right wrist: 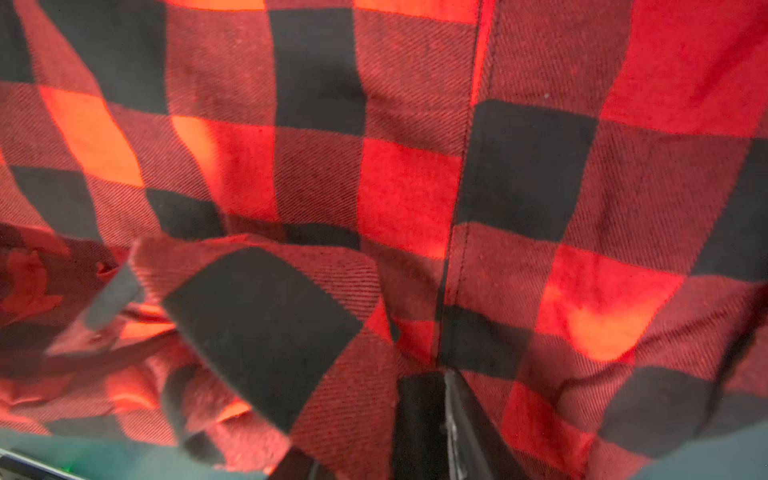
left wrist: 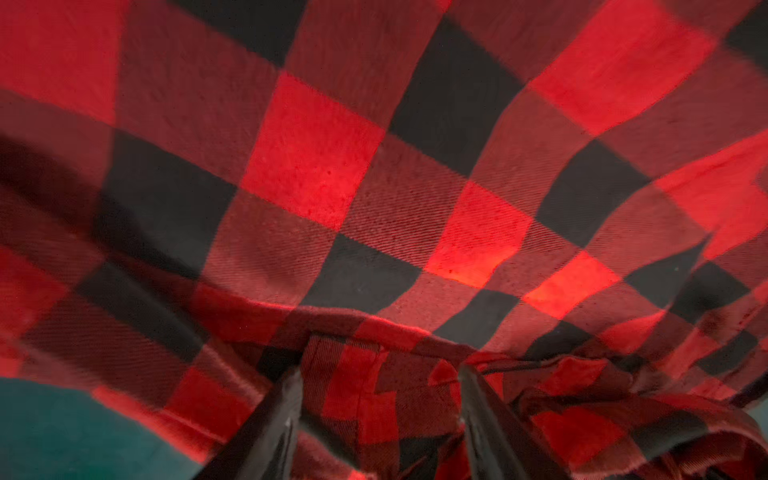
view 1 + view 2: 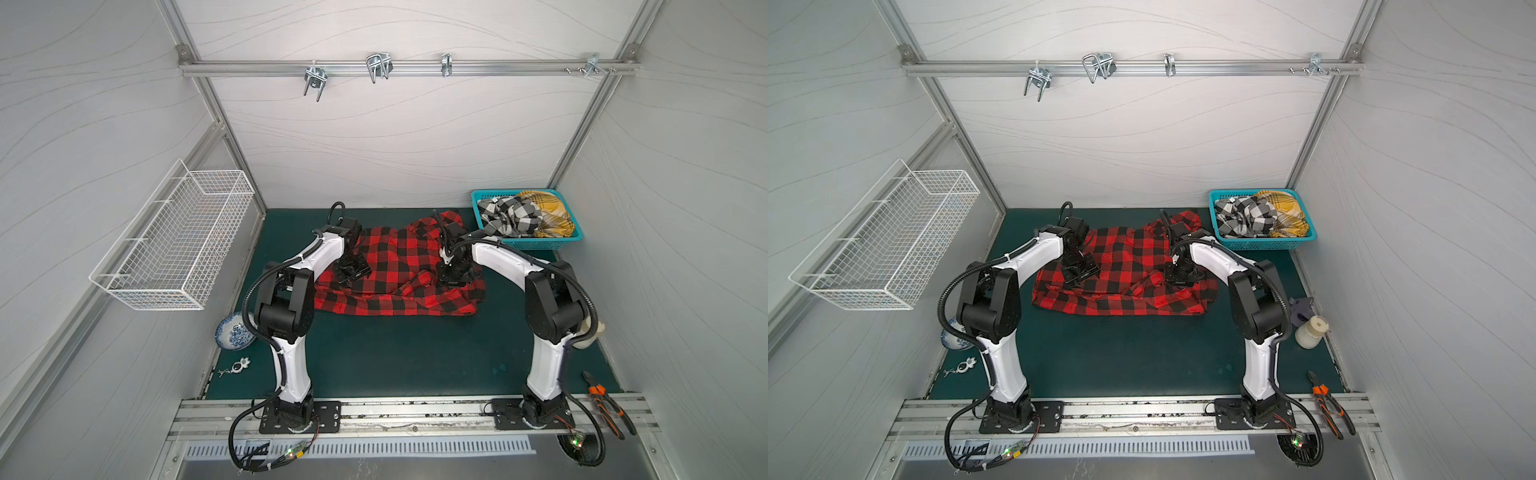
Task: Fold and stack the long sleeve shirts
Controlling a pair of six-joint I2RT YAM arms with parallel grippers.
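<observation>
left wrist view, red plaid shirt point(image 2: 311, 178) bunched between parted left fingers point(image 2: 270, 424), right fingers point(image 1: 419, 415) partly under its folds, gap unclear

The left arm point(image 3: 320, 253) and right arm point(image 3: 498, 257) arch inward, wrists turned down. The left gripper point(image 2: 380, 370) stands spread; the right gripper point(image 3: 455, 277) (only one finger point(image 1: 457, 415) shows clearly) cannot be read.

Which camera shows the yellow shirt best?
The top views: both show the mustard-yellow shirt bunched in the blue basket beside the black-and-white shirt. Both wrist cameras miss it, filled by the red plaid shirt.
</observation>
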